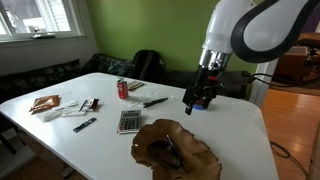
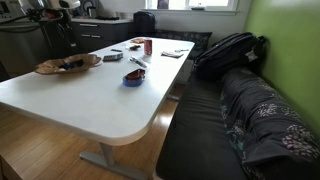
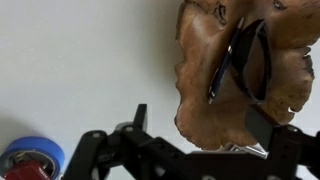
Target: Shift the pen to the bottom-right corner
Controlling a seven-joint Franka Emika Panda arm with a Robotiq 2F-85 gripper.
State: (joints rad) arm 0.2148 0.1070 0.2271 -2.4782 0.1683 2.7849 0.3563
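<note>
The pen is a slim dark stick lying in the wooden bowl, beside the dark glasses. My gripper hangs high above the table, well apart from the pen. In the wrist view the gripper is open with nothing between its fingers; the pen is in that view. A rounded corner of the tabletop shows nearest the camera in an exterior view, with nothing on it.
A wooden bowl holding dark items sits at the table's near side and also shows in the wrist view. A blue tape roll, red can, grey calculator, a shorter dark stick and papers lie around. A couch runs along the table.
</note>
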